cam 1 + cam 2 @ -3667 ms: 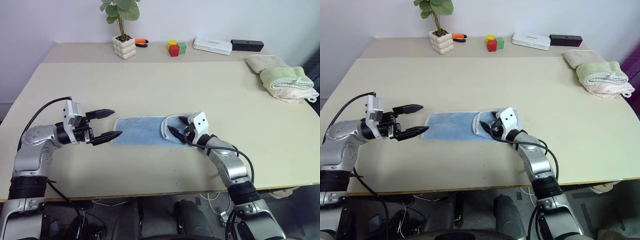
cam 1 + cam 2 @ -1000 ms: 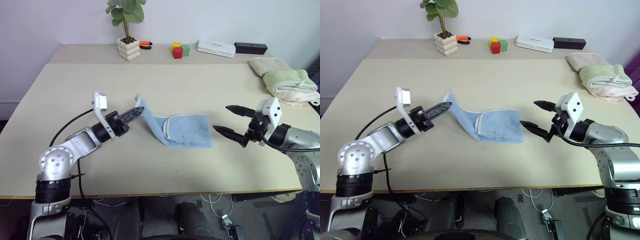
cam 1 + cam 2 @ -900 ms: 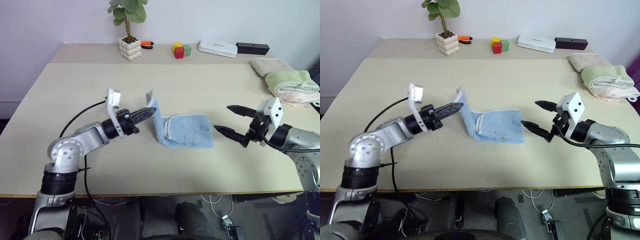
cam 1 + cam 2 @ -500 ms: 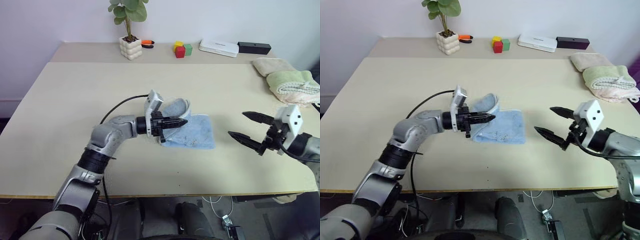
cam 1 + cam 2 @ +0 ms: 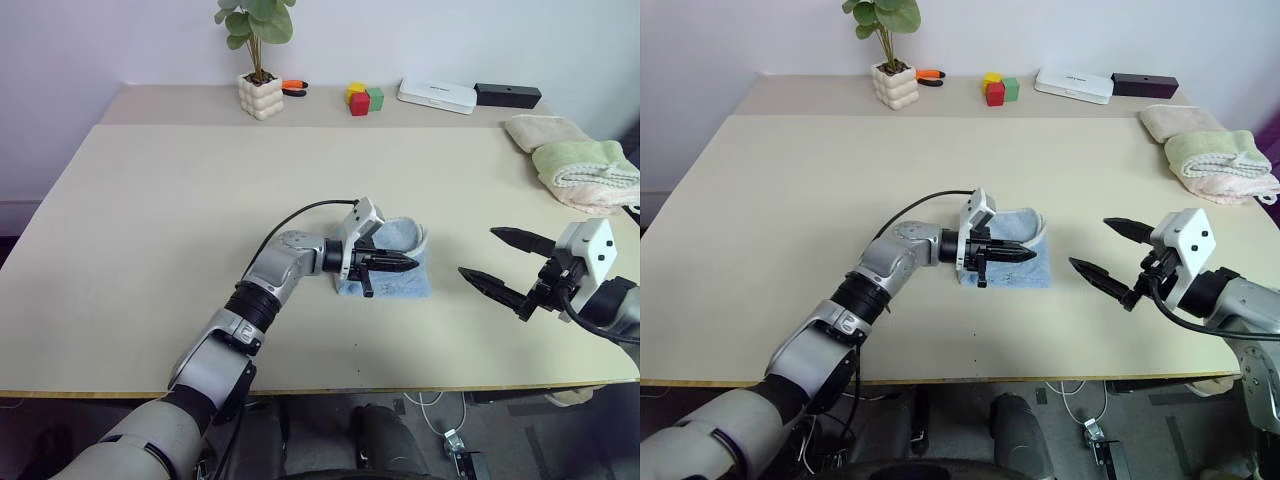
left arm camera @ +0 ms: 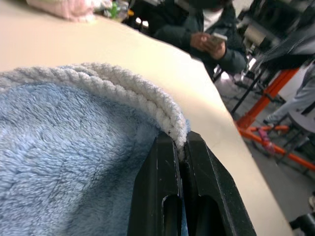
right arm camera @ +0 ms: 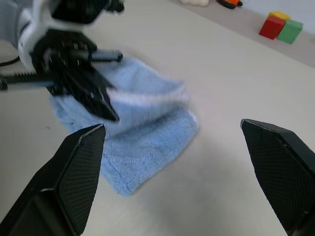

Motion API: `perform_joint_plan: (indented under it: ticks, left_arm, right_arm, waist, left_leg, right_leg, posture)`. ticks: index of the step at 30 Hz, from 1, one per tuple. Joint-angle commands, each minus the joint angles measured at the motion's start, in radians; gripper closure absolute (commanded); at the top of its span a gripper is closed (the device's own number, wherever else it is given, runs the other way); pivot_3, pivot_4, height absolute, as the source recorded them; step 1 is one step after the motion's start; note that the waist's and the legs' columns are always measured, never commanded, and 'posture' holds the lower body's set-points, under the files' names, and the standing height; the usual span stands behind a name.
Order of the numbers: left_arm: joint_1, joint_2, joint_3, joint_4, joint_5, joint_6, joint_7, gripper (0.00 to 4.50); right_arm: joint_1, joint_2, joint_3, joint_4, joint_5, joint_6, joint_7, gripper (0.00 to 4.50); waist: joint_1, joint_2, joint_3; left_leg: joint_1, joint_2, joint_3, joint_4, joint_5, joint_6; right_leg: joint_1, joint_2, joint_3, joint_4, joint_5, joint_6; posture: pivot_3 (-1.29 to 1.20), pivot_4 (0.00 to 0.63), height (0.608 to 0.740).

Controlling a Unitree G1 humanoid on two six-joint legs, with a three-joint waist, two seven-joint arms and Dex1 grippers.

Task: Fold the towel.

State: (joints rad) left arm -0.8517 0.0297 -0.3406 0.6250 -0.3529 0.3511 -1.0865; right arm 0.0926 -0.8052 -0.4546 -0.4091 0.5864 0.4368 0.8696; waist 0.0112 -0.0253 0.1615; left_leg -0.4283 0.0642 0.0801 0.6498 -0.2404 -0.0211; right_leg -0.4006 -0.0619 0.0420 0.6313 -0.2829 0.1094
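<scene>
Towel (image 5: 405,272): light blue terry cloth, whitish corded hem along edge. Lies near middle of table, toward front, bunched into compact, roughly square stack. Lower layers flat on tabletop; top layer lifted, arching over stack, its hem curving up and round at right side. Hem edge pinched between shut black fingers, top fold held just above layers beneath. Front corner of bottom layer pokes out flat, edges not aligned. Pile fluffy, no creases readable.

No legible text, label, brand, number or sign on anything in these views.
</scene>
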Motion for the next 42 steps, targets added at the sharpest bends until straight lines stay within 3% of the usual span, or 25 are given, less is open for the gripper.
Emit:
perform_joint_plan:
  ticks: [1, 4, 7, 14, 19, 25, 26, 27, 28, 34, 35, 42]
  left_arm:
    - [-0.053, -0.036, 0.03, 0.067, 0.036, -0.03, 0.013, 4.44]
    - [-0.073, -0.058, 0.054, 0.12, 0.039, -0.019, -0.004, 4.44]
    - [-0.068, -0.076, 0.052, 0.122, 0.057, -0.03, -0.025, 3.58]
    - [0.008, -0.083, 0.068, -0.04, 0.026, 0.024, -0.079, 0.04]
    - [0.044, -0.031, 0.131, -0.202, -0.027, 0.095, -0.067, 0.04]
    - [0.072, 0.037, 0.279, -0.332, -0.084, 0.17, 0.097, 0.04]
    - [0.078, 0.04, 0.298, -0.338, -0.086, 0.174, 0.131, 0.54]
    - [0.086, 0.041, 0.31, -0.343, -0.081, 0.165, 0.157, 0.83]
    - [0.09, 0.04, 0.315, -0.348, -0.079, 0.161, 0.175, 1.28]
    - [0.137, -0.015, 0.344, -0.332, -0.02, 0.101, 0.397, 4.38]
    - [0.144, -0.029, 0.34, -0.334, -0.011, 0.094, 0.427, 4.5]
    - [0.175, -0.095, 0.298, -0.304, 0.038, 0.079, 0.531, 4.5]
  right_arm:
    - [0.006, 0.005, -0.039, -0.046, 0.022, 0.0, -0.017, 0.0]
    - [0.007, 0.004, -0.037, -0.043, 0.021, -0.004, -0.024, 0.0]
    - [-0.002, 0.002, -0.029, -0.039, 0.023, -0.005, -0.028, 0.0]
    - [-0.057, 0.012, 0.027, -0.012, 0.014, -0.008, -0.035, 0.0]
    - [-0.145, 0.05, 0.075, 0.033, 0.015, -0.004, -0.078, 0.0]
    - [-0.312, 0.243, 0.15, 0.081, 0.016, 0.011, -0.271, 0.0]
    - [-0.335, 0.29, 0.159, 0.086, 0.014, 0.013, -0.318, 0.0]
    - [-0.35, 0.328, 0.174, 0.086, 0.0, 0.011, -0.356, 0.55]
    - [-0.357, 0.348, 0.182, 0.085, -0.011, 0.009, -0.376, 0.83]
    - [-0.387, 0.508, 0.312, 0.092, -0.172, -0.008, -0.584, 3.95]
    - [-0.394, 0.53, 0.33, 0.095, -0.196, -0.005, -0.617, 4.47]
    - [-0.408, 0.647, 0.422, 0.177, -0.325, -0.012, -0.752, 4.47]
  waist:
    - [0.001, 0.0, 0.0]
    - [0.001, 0.0, 0.0]
    - [0.0, 0.0, 0.0]
    - [0.0, 0.0, 0.0]
    - [-0.005, 0.0, 0.0]
    - [-0.007, 0.001, 0.0]
    - [-0.007, 0.001, 0.0]
    - [-0.006, 0.001, 0.0]
    - [-0.002, 0.001, 0.0]
    - [0.002, 0.002, 0.0]
    - [0.001, 0.002, 0.0]
    - [-0.001, 0.002, 0.0]
  left_leg:
    - [0.0, 0.0, 0.0, 0.0, 0.0, 0.0]
    - [0.0, 0.0, 0.0, 0.0, 0.0, 0.0]
    - [0.0, 0.0, 0.0, 0.0, 0.0, 0.0]
    - [0.0, 0.0, 0.0, 0.0, 0.0, 0.0]
    - [0.0, 0.0, -0.001, 0.0, 0.0, 0.0]
    - [0.0, 0.001, -0.002, 0.0, 0.0, 0.0]
    - [0.0, 0.001, -0.002, 0.0, 0.0, 0.0]
    - [0.0, 0.001, -0.002, 0.0, 0.0, 0.0]
    - [0.0, 0.001, -0.001, 0.0, 0.0, 0.0]
    - [0.0, 0.0, -0.001, 0.001, 0.0, 0.0]
    - [-0.001, 0.0, -0.001, 0.001, 0.0, 0.0]
    - [0.0, 0.0, -0.001, 0.0, 0.0, 0.0]
  right_leg:
    - [0.0, 0.0, 0.0, 0.0, 0.0, 0.0]
    - [0.0, 0.0, 0.0, 0.0, 0.0, 0.0]
    - [0.0, 0.0, 0.0, 0.0, 0.0, 0.0]
    - [0.0, 0.0, 0.0, 0.0, 0.0, 0.0]
    - [0.0, 0.0, 0.0, 0.0, 0.0, 0.0]
    - [0.0, 0.002, 0.0, 0.002, 0.002, 0.003]
    - [0.0, 0.002, 0.0, 0.002, 0.002, 0.003]
    - [0.0, 0.002, 0.0, 0.002, 0.002, 0.003]
    - [0.0, 0.001, 0.0, 0.002, 0.002, 0.004]
    - [0.0, 0.001, 0.0, 0.003, 0.002, 0.004]
    - [0.0, 0.001, 0.0, 0.003, 0.002, 0.005]
    - [-0.001, 0.001, 0.0, 0.004, 0.003, 0.005]
  posture:
    - [0.0, 0.15, 0.735]
    - [0.0, 0.15, 0.735]
    - [0.0, 0.15, 0.735]
    - [0.0, 0.15, 0.735]
    - [0.0, 0.15, 0.735]
    - [0.0, 0.15, 0.735]
    - [0.0, 0.15, 0.735]
    - [0.0, 0.15, 0.735]
    - [0.0, 0.15, 0.735]
    - [0.0, 0.15, 0.735]
    - [0.0, 0.15, 0.735]
    - [0.0, 0.15, 0.735]
